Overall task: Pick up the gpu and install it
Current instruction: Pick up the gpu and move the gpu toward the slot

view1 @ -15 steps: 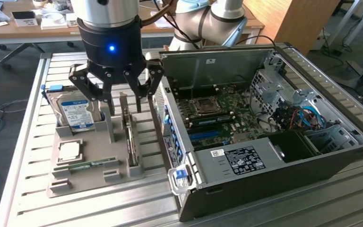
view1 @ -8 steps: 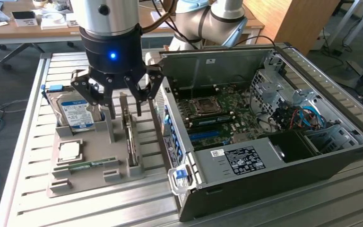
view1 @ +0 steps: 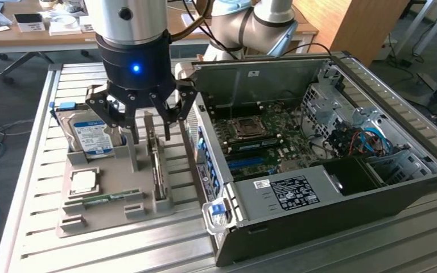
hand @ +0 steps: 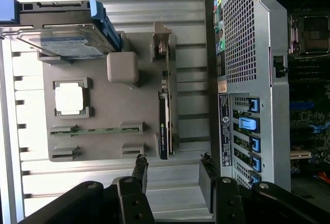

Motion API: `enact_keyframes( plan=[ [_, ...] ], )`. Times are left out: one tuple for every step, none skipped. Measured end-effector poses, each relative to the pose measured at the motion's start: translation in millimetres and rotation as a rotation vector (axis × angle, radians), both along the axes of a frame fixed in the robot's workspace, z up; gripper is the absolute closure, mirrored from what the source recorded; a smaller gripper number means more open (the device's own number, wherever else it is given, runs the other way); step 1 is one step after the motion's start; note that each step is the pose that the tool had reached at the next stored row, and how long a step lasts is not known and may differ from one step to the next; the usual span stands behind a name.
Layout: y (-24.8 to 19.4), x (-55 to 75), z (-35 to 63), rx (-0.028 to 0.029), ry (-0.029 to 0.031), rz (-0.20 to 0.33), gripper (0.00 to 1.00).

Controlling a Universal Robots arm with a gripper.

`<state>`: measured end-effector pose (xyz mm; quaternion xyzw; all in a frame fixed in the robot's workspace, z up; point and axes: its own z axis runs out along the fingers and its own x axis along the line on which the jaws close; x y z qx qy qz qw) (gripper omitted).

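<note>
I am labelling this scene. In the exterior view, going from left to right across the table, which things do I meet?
hard drive → graphics card, standing on edge → open computer case

Desk (view1: 36,239) in front of you: ribbed bare aluminium, dull satin sheen. Parts holder (view1: 108,213): matt grey plastic, faintly grainy. Hard drive (view1: 89,136) at holder's far end: silver metal shell, glossy blue-white paper label. Gpu (view1: 156,170) on edge in holder: dark, slightly glossy edge. Computer case (view1: 317,227), exterior view's right: matt black painted metal outside, bare grey steel inside, perforated rear grille. Gripper (view1: 148,133): matt black links. Arm (view1: 127,17) above: smooth polished silver metal.
</note>
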<state>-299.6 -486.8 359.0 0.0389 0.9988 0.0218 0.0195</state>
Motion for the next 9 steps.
enact_keyframes(
  plan=[
    [0.0, 0.0, -0.1, 0.0000, 0.0000, 0.000, 0.47],
    [0.0, 0.0, -0.6, 0.0002, -0.0002, 0.000, 0.47],
    [0.0, 0.0, -1.5, 0.0003, -0.0003, 0.000, 0.47],
    [0.0, 0.0, -2.5, 0.0001, -0.0001, 0.000, 0.47],
    [0.0, 0.0, -4.0, 0.0000, 0.0000, 0.000, 0.47],
    [0.0, 0.0, -5.8, 0.0000, 0.0000, 0.000, 0.47],
    [0.0, 0.0, -7.6, 0.0000, 0.0000, 0.000, 0.47],
    [0.0, 0.0, -9.4, 0.0000, 0.0000, 0.000, 0.47],
    [0.0, 0.0, -11.2, 0.0001, 0.0000, 0.000, 0.47]
  ],
)
